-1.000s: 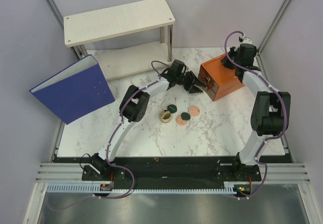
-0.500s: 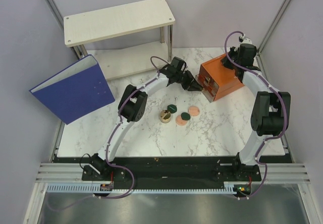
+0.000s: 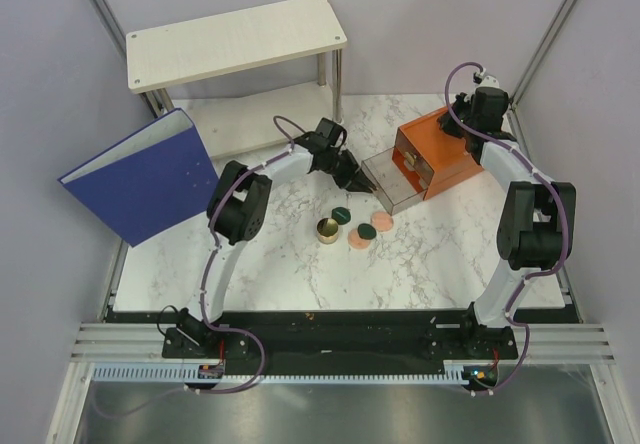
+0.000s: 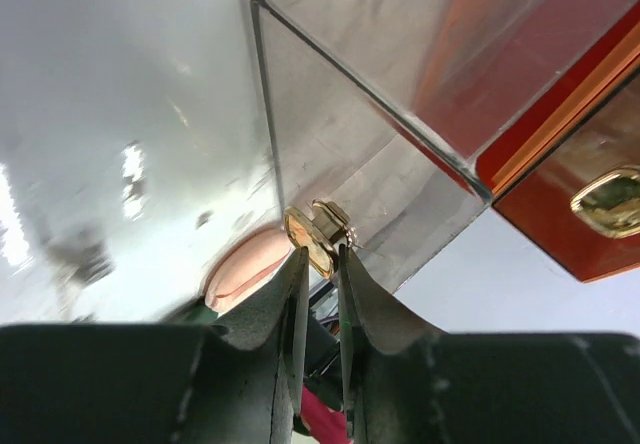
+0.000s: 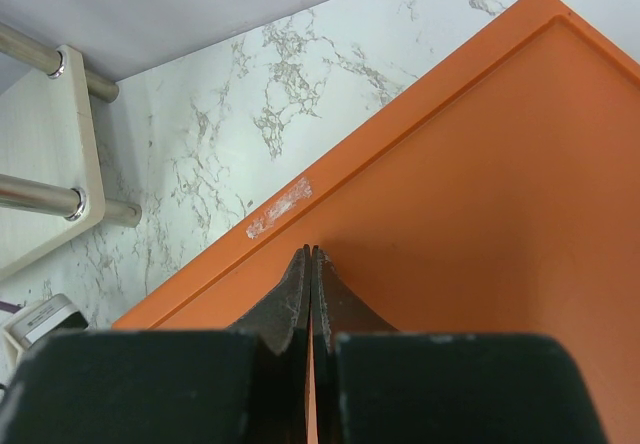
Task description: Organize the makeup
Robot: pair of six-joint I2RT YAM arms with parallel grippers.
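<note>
The left pincer (image 4: 320, 256) is clamped on the gold knob (image 4: 318, 230) of the clear drawer (image 3: 388, 184), which stands out of the orange box (image 3: 445, 149). The right pincer (image 5: 311, 256), fingers together, seems to rest atop that box. The gold jar (image 3: 326, 230) and discs (image 3: 367, 231) lie on the tabletop (image 3: 300, 274) nearby.

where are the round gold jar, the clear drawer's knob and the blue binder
round gold jar (image 3: 326, 230), top external view, centre of its top
drawer knob (image 4: 318, 226), left wrist view, its gold face
blue binder (image 3: 145, 179), top external view, middle of its cover
</note>
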